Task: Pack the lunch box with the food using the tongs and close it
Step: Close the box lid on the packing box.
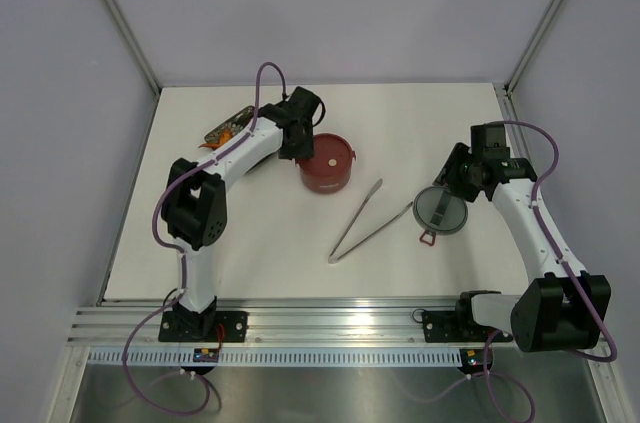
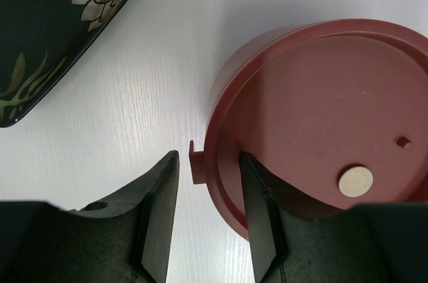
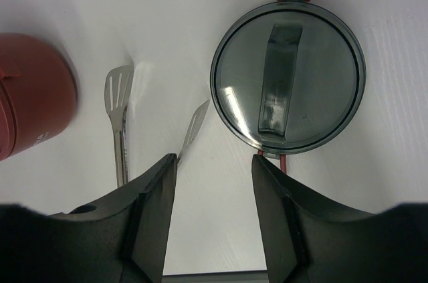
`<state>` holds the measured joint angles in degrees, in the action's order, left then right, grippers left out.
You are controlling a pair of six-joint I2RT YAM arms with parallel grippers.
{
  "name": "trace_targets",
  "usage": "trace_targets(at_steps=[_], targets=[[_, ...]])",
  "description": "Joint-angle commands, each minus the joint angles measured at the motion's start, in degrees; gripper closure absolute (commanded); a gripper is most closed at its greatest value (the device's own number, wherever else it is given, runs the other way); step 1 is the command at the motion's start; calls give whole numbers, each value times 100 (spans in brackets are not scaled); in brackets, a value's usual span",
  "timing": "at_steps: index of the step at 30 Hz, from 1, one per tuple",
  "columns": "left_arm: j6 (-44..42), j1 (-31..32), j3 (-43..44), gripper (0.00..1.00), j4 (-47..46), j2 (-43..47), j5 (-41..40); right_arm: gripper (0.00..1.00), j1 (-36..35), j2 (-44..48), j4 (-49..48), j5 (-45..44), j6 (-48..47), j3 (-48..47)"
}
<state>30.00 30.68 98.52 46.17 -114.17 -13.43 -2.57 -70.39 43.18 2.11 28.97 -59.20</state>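
— Step in hand?

— Closing, by the look of it. Nearest, near-right of the pot point(image 1: 322, 181): tongs point(image 1: 355, 222), lying free on the table. Slim bright steel, a narrow V with flat slotted tips.

— Right of the pot?

— Lid point(image 3: 287, 79), well apart from the pot and lying flat. Round, smoky see-through plastic, with a raised bar handle across the middle and red wire loops at two edges. Right gripper point(image 3: 214, 162) hovering by its edge, black fingers point(image 3: 154, 209) spread, only bare table between.

— The pot itself?

— Squat, round, dark red. Smooth matt cover point(image 2: 334, 102) seated in the mouth, bearing a pale disc point(image 2: 355, 181). Left gripper point(image 2: 208, 159) at the far-left rim, fingers point(image 2: 160, 203) spread astride rim and lug point(image 2: 194, 162), pinching nothing.

— Food?

— Not on show; presumably under the cover.

— Beyond?

— Far-left of the pot: tray point(image 2: 47, 29), glossy black, round-cornered, painted with pale scales and gold leaves.

— Next?

— Probably the lid. Calls for closing the right fingers on the bar handle, carrying it left onto the pot and setting it level, with the left gripper first drawn clear of the rim.
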Motion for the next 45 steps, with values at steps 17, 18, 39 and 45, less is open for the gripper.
trace_targets(at_steps=[17, 18, 39, 45], targets=[[-926, 668, 185, 71, -1040, 801, -539, 43, 11, 25, -38, -88, 30, 31], [-934, 659, 307, 70, -1058, 704, -520, 43, 11, 34, -20, -88, 30, 23], [-1066, 659, 501, 63, -636, 16, -433, 41, 2, -765, -11, -149, 3, 242], [-1049, 659, 624, 62, -680, 421, -344, 42, -68, -1073, 50, -474, 91, 242]])
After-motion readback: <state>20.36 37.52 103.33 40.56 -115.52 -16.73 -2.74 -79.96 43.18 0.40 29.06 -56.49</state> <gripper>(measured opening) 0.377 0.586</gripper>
